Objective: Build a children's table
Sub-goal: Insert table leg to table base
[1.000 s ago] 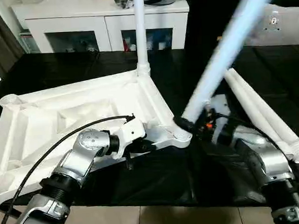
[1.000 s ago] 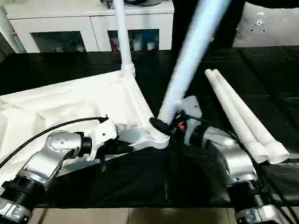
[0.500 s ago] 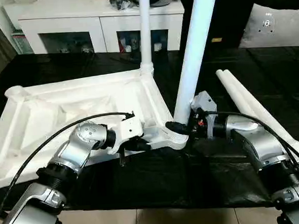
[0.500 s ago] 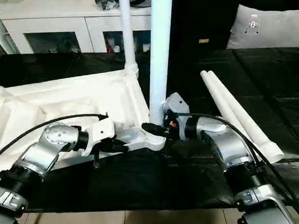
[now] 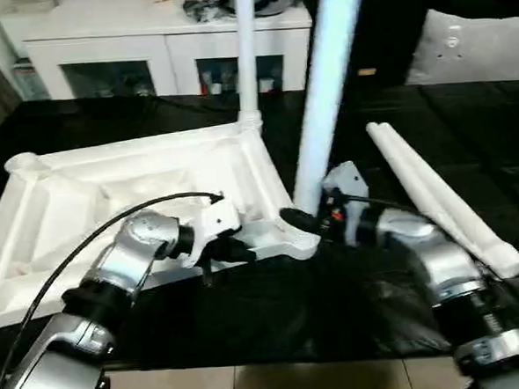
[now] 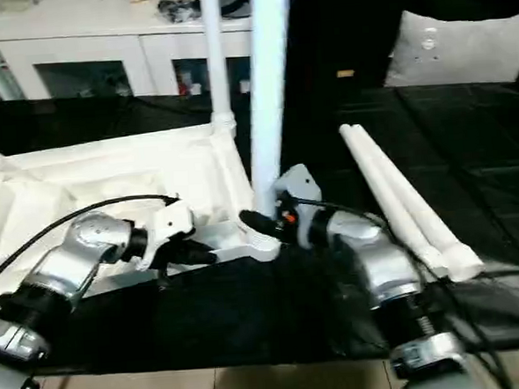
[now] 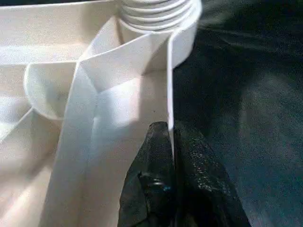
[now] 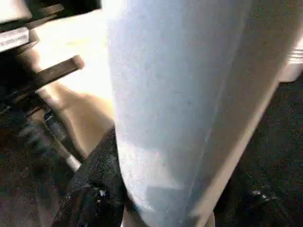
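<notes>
Right gripper (image 5: 303, 216) is clamped on the base of a leg (image 5: 324, 93), which stands nearly upright over the near corner socket (image 5: 299, 241) of the tabletop (image 5: 109, 190). The socket sits directly under the gripper; whether the threads have caught, I can't tell.

Left gripper (image 7: 171, 156) is pinched shut on the tabletop's thin side wall, just beside that same socket. It's bracing the part.

Tabletop lies upside down on the black cloth (image 5: 275, 308), ribbed underside up, spreading away from the left gripper toward the far side. One fitted leg (image 5: 246, 54) stands in the far corner socket, beyond both grippers. Two spare legs (image 5: 436, 197) lie side by side on the cloth, outboard of the right gripper and well apart from it. An empty socket (image 5: 20, 163) shows at the far left corner.

Step in hand, as I read it: seating leg two of four.

Next move calls for:
- keeping the leg square to the socket; a tilt looks likely to cross-thread
- turning it in, which probably needs regrips, as one wrist turn won't finish it
- left gripper holding the wall so the top doesn't spin or slide on the cloth
</notes>
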{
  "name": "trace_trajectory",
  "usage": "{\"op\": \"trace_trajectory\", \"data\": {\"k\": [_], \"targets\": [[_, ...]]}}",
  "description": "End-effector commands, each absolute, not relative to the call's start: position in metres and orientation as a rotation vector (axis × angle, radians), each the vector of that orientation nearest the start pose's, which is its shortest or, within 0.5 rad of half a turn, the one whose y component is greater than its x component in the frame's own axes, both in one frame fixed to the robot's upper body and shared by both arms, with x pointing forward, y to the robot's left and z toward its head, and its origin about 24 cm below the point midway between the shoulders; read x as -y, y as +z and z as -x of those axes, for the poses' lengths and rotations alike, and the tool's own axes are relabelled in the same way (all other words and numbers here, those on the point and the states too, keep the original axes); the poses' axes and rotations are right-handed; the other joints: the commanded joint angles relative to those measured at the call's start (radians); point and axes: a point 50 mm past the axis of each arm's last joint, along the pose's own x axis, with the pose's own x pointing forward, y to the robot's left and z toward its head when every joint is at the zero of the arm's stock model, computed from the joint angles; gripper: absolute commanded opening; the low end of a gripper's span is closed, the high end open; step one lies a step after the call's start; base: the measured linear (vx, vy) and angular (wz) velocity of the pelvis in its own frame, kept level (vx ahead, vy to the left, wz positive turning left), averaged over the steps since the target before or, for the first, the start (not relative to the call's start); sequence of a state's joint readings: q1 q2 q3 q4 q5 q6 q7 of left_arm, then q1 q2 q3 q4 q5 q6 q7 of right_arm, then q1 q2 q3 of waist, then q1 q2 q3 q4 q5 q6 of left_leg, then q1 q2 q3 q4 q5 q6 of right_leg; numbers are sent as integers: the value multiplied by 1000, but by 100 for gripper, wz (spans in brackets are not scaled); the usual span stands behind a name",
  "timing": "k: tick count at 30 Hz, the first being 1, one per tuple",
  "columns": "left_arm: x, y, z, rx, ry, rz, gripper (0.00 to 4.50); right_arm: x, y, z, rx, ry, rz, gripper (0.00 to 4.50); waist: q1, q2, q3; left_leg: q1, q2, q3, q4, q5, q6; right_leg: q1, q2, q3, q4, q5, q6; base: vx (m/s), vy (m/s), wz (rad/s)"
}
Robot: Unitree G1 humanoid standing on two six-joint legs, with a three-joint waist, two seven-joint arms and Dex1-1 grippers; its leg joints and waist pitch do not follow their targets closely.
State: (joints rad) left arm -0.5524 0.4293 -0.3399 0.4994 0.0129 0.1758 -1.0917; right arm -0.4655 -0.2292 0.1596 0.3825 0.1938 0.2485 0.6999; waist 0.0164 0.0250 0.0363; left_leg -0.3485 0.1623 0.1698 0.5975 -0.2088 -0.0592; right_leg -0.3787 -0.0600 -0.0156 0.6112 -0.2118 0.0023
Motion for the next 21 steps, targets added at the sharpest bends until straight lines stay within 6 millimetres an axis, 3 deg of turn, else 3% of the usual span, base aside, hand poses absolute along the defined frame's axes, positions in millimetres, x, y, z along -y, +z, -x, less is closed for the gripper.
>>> {"op": "trace_trajectory", "data": {"k": [1,2,3,4,5,6,7,8,9,10,12,18,21], "targets": [[-130,49,-304,-481,-1236,-430,0,132,10,-312,-500,668,48,190,-2,6,-31,4,64,-36,-99,-395,-37,13,-83,39,-92,-443,-198,0,0,0],[-128,49,-302,-481,-1232,-427,0,132,10,-314,-499,645,38,190,-6,7,-28,2,62,-37,-100,-401,-35,10,-80,39,-95,-455,-195,0,0,0],[-119,49,-295,-467,-1237,-418,0,130,10,-318,-501,607,22,190,-9,-3,-28,4,60,-36,-99,-412,-31,7,-78,38,-99,-473,-185,0,0,0],[-119,49,-295,-467,-1237,-418,0,130,10,-318,-501,607,22,190,-14,3,-29,-1,61,-38,-99,-400,-31,9,-83,40,-96,-456,-194,0,0,0],[-107,51,-289,-448,-1234,-407,0,127,11,-323,-504,573,19,190,-11,5,-33,7,67,-34,-98,-397,-32,4,-81,42,-96,-424,-201,0,0,0],[-94,55,-284,-422,-1221,-399,0,123,11,-328,-508,553,22,190,-12,4,-32,6,65,-31,-97,-386,-31,3,-77,43,-95,-393,-211,0,0,0],[-88,58,-283,-412,-1204,-404,0,121,12,-330,-509,549,22,190,-10,-6,-31,-3,65,-28,-97,-356,-21,11,-75,43,-89,-343,-225,0,0,0],[-85,61,-284,-402,-1184,-412,0,119,13,-331,-507,547,24,190,-7,-2,-35,0,64,-27,-95,-340,-19,11,-77,42,-88,-322,-229,0,0,0],[-83,63,-286,-395,-1158,-424,0,117,14,-332,-500,553,25,190,-7,-7,-35,-1,63,-23,-94,-325,-12,9,-73,41,-91,-295,-231,0,0,0],[-83,63,-286,-396,-1153,-427,0,116,15,-332,-499,555,25,190,-2,-5,-36,-1,61,-23,-94,-312,-11,12,-72,40,-89,-272,-230,0,0,0],[-88,62,-294,-406,-1066,-464,0,111,21,-334,-461,586,21,190,-1,-15,-37,-5,60,-21,-93,-295,-2,17,-71,40,-87,-242,-227,0,0,0],[-104,61,-298,-365,-1050,-560,0,114,36,-335,-315,601,-38,190,13,-12,-37,-3,61,-22,-96,-291,-2,15,-73,41,-89,-260,-201,0,0,0],[-108,65,-298,-310,-1082,-582,0,123,50,-337,-198,581,-100,190,14,-12,-44,-10,61,-20,-92,-231,8,22,-72,41,-79,-158,-216,0,0,0]]}}
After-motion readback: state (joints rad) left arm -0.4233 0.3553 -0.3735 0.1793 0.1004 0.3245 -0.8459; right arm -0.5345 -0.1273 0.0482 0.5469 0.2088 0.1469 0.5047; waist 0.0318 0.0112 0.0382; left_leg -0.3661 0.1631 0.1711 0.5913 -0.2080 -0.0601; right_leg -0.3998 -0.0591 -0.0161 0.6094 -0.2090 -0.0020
